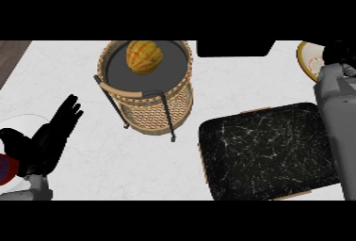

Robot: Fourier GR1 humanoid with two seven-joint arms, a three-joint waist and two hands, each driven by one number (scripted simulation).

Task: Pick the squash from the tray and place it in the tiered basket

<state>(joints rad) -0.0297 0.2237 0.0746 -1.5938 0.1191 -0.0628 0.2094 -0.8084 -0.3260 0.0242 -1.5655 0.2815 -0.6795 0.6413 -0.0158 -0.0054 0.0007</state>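
**Squash sits in the top tier of the basket**

The squash (144,56) lies on the dark round top shelf of the tiered basket (178,101), toward the far side of that shelf and a little left of its middle. It is oval, orange-yellow, with darker orange streaks running lengthwise and a paler, yellowish patch near its upper end. Nothing touches it; both hands are well apart from it.

The basket has a woven wicker rim around each tier and thin black legs; a lower wicker tier shows beneath the upper shelf, toward the near side.

The tray (264,150), black with pale marbled veins and a light wooden edge, lies on the white counter (230,84) to the right of the basket and nearer the viewer. Its surface is bare.

The left hand (52,136) shows at the left edge, fingers straight and together, pointing away from the viewer, holding nothing. Part of a red and blue object (5,168) shows beside it at the left edge.

The right forearm (337,117) runs along the right edge, over the tray's right side. The right hand (339,51) is a dark shape at the top right corner, beside a plate (308,59) with a yellow rim; whether its fingers are spread or curled cannot be told
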